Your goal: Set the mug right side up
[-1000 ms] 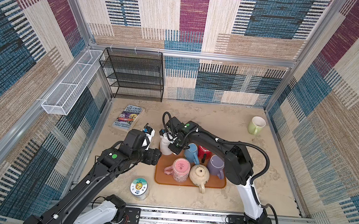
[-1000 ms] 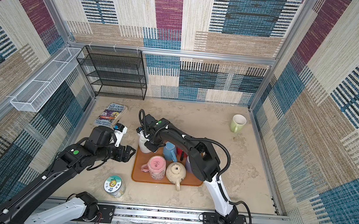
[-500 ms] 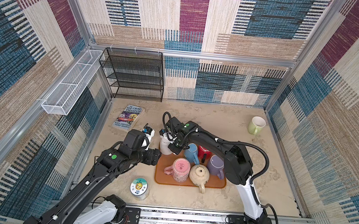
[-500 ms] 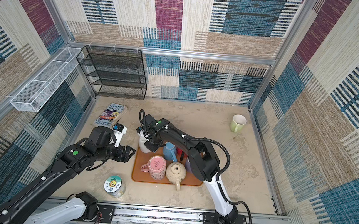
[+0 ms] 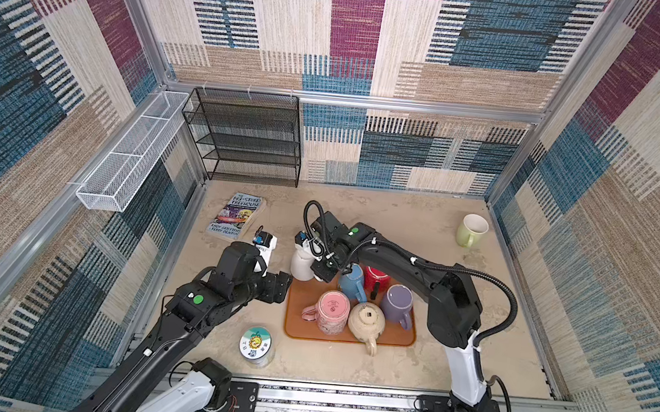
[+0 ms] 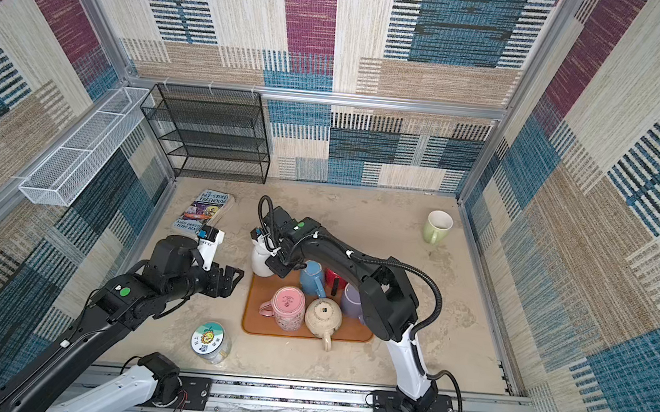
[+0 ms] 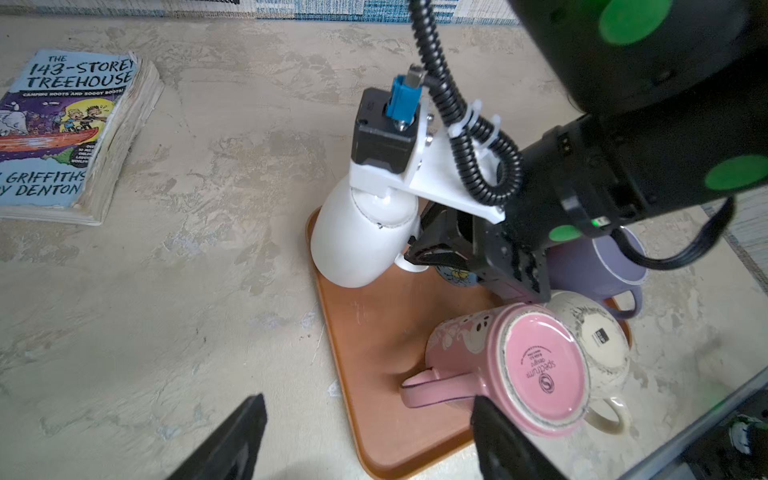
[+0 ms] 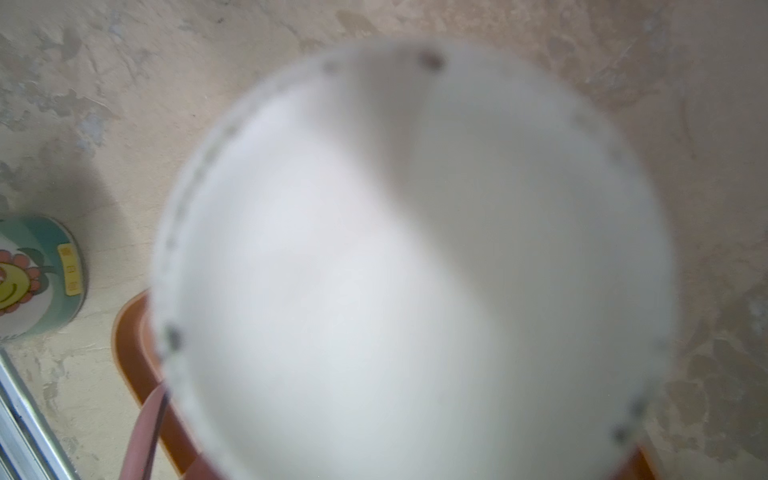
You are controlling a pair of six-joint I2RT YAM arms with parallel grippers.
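The beige mottled tabletop (image 5: 401, 223) looks as it did a second ago, and nothing on it but the white mug has changed place. The black right arm (image 5: 398, 260) reaches across the middle to the far left corner of the flat orange-brown tray (image 5: 303, 302). The black left arm (image 5: 201, 298) hangs well above the table just beside the tray's left edge. Both arms sit a little higher than they sat in the earlier frames.

In both top views the white ceramic mug (image 5: 300, 262) (image 6: 260, 261) is at that tray corner, bottom up and tilted, with its wide mouth down at the tray's edge. Whether its rim touches the tray cannot be told. It is slightly higher than in the earlier frames. In the right wrist view the mug (image 8: 415, 249) fills the frame as a blur.

The right gripper (image 7: 419, 253) is pinched tight on the mug's handle. The left gripper (image 7: 365, 432) stands wide apart, near the upside-down pink mug (image 7: 519, 365) on the tray but not touching it, just as before.
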